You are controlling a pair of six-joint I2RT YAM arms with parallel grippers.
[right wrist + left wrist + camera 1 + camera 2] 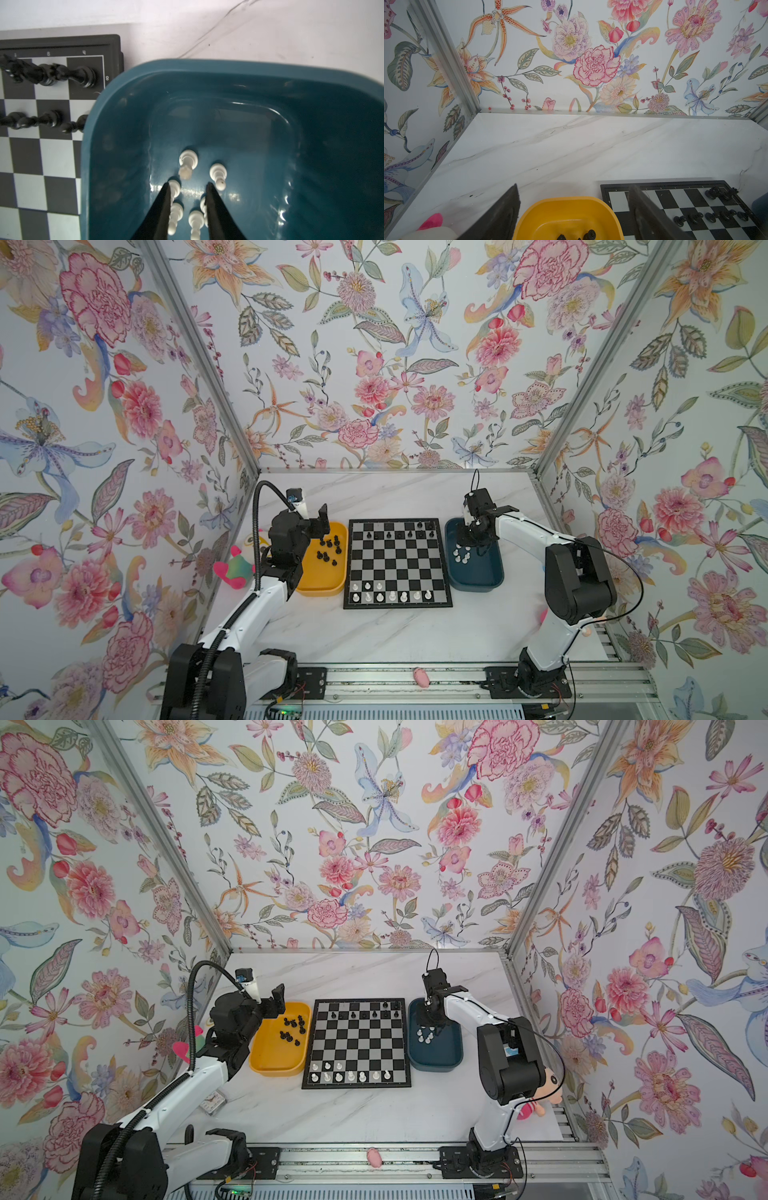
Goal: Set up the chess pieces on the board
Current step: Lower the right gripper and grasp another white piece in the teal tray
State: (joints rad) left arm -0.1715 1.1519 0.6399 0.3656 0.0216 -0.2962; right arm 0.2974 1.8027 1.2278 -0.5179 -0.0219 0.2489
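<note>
- The right claw hangs low inside the dark blue tray. Its jaws stand a narrow gap apart, and nothing I can make out is clamped between them.
- The coming move turns on one white chessman just beyond the fingertips and in line with the gap. It looks upright, with its long axis pointing up at the claw, though the steep view leaves that unsure. My read is that a short reach forward and down would bracket it.
- The other white chessmen crowd close: one outside the right finger, and more under the gap, back toward the wrist. A closing stroke could nudge these neighbours.
- The left claw is spread wide and empty over the far end of the yellow tray. The loose black chessmen lie beneath it, back toward its wrist.
- The board lies on the tabletop between the two trays, on each claw's inner side.
- The placed black chessmen part-fill the two rows level with the right claw. The placed white chessmen stand at the opposite edge, back toward the arm bases, with gaps left.
- The right arm is nearer the white stock and the left arm nearer the black.
</note>
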